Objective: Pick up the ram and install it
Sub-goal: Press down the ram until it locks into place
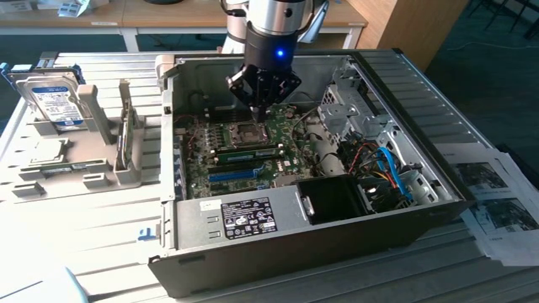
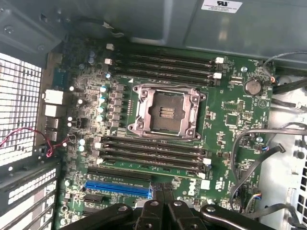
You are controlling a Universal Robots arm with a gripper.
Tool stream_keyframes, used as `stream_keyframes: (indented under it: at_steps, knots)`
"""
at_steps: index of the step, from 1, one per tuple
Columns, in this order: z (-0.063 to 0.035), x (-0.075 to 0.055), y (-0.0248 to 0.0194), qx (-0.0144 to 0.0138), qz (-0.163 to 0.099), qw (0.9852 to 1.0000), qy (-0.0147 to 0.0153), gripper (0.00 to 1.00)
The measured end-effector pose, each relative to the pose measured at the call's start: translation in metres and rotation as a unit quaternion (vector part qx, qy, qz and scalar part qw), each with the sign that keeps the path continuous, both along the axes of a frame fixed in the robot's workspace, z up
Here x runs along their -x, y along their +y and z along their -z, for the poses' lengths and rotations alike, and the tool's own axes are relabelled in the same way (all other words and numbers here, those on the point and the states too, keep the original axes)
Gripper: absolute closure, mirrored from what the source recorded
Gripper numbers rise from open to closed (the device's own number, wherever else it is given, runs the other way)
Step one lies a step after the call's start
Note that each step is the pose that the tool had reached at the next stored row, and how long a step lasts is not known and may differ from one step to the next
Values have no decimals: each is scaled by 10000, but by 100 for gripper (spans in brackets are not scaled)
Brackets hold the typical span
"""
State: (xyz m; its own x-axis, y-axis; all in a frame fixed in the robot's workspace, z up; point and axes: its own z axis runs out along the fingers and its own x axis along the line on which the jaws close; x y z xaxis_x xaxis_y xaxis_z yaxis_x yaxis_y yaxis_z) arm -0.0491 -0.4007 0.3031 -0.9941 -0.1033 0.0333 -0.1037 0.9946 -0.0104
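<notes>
Down on the motherboard point(image 1: 291, 165), among the memory slots just beside the empty processor socket point(image 1: 250, 132), you can see the ram point(image 1: 248, 152). It is a long green stick lying lengthwise along a slot, and it looks level with the slot. Whether the end latches are shut on it, you cannot tell. One dark slot lies between the ram and the bright-blue slot point(image 1: 233, 174), which runs parallel to it on the side away from the socket.

Your claw point(image 1: 257, 111) hangs above the board, over the far edge of the socket and apart from the ram. Its fingers are pressed together with nothing between them. In the wrist view the dark fingertips point(image 2: 152, 213) point down over the blue slot's end, with the ram's row just past them.

Around the board you have the open computer case point(image 1: 295, 246) lying on its side on the slatted tabletop point(image 1: 84, 227). Black, red and blue cables are bundled toward the exterior view's right.

On the exterior view's left a grey fixture point(image 1: 93, 170) stands well apart from the case, carrying an upright hard drive point(image 1: 55, 101) and a square silver processor chip point(image 1: 47, 151). Printed papers point(image 1: 497, 202) lie past the case on the exterior view's right.
</notes>
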Motion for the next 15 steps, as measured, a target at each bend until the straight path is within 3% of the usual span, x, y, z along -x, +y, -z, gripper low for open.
stream_keyframes:
  at_steps: [2,5,9,15]
  knots:
    - [0,1,0,0,-1,10000,-15,90]
    - [-1,1,0,1,14,10000,-15,90]
    - [-1,2,0,2,235,9997,-15,90]
    - [-1,1,0,1,248,9997,-15,90]
